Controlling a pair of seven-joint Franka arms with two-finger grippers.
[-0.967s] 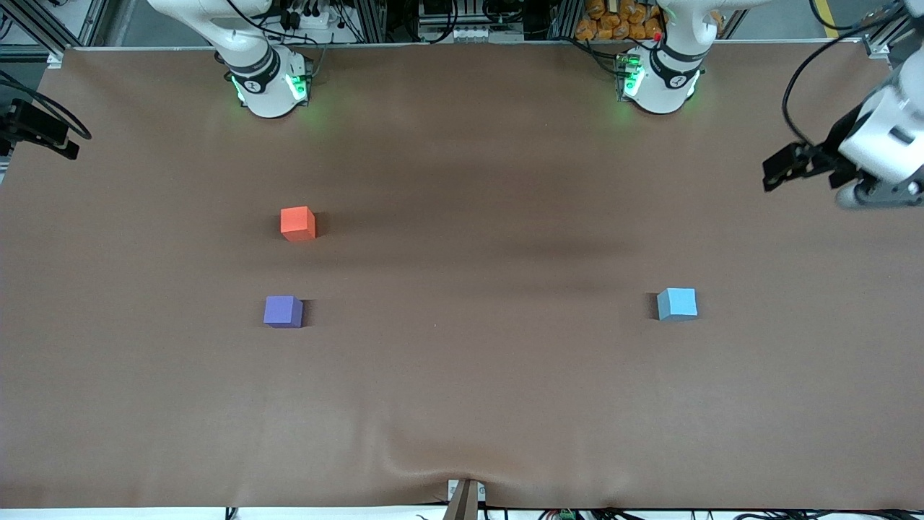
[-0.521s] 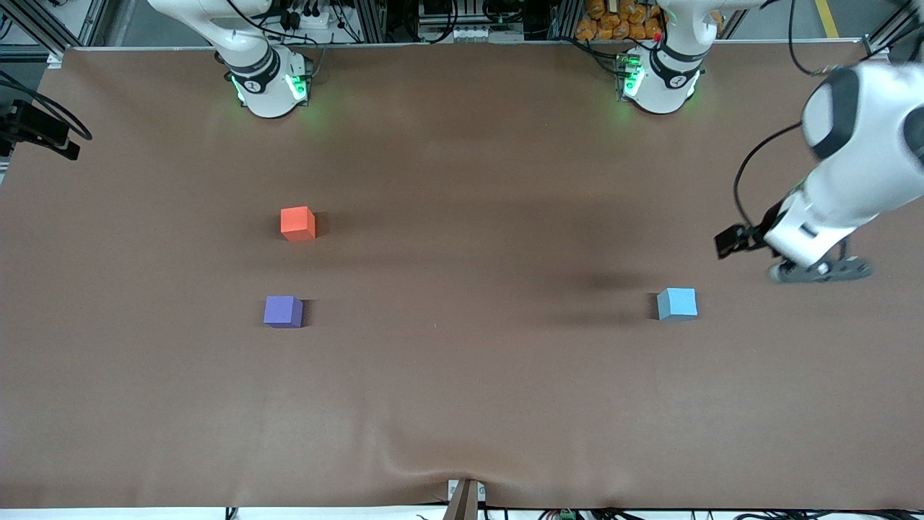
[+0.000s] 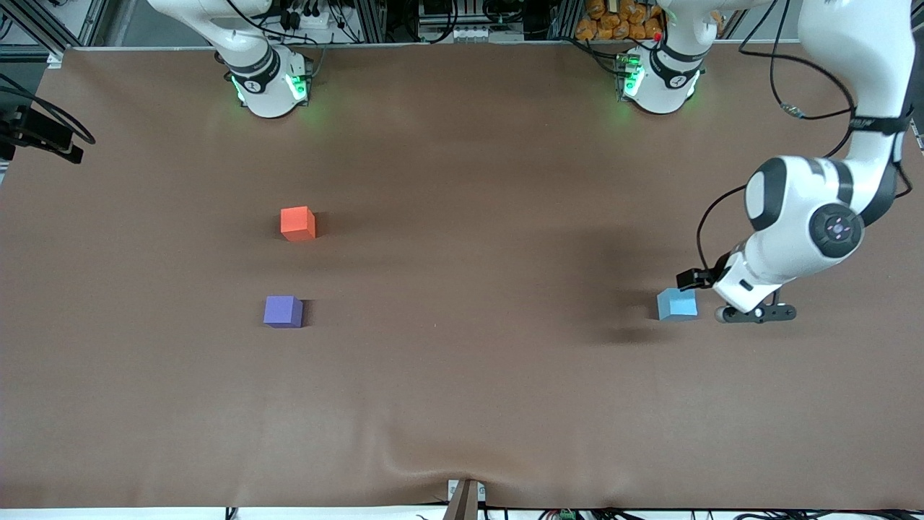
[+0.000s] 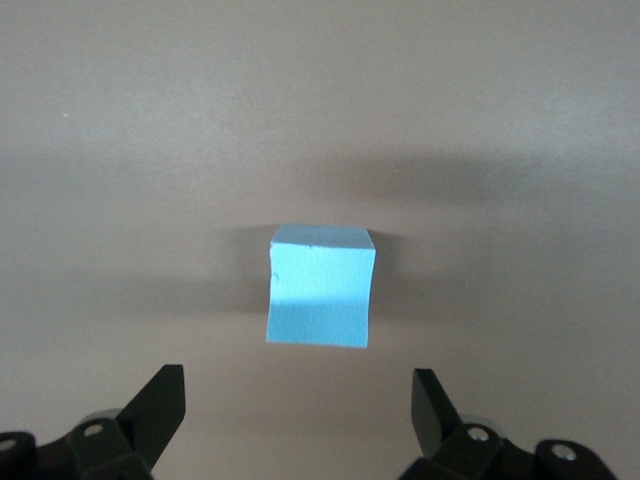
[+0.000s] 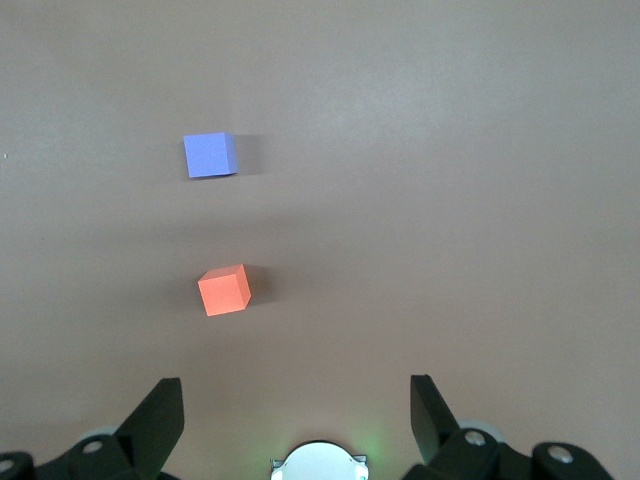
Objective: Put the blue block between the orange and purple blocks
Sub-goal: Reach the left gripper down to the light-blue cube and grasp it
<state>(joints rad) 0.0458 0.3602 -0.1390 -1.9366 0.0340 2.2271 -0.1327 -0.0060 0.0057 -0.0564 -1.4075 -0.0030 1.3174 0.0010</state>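
The blue block sits flat on the brown surface toward the left arm's end, well in from every edge, with bare cloth all around it. A cube, it has no long axis. The left gripper hangs well above it, fingers spread wide, touching nothing. The orange block and purple block stand apart toward the right arm's end, purple nearer the front edge. The right gripper waits high above them, fingers apart.

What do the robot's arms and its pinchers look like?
Both arms are smooth white tubes with dark grey bands at the joints. Their round bases glow green, and black cables loop along the left arm. The left gripper and the right gripper each have two black wedge-shaped fingers on a dark bar with small silver screws.
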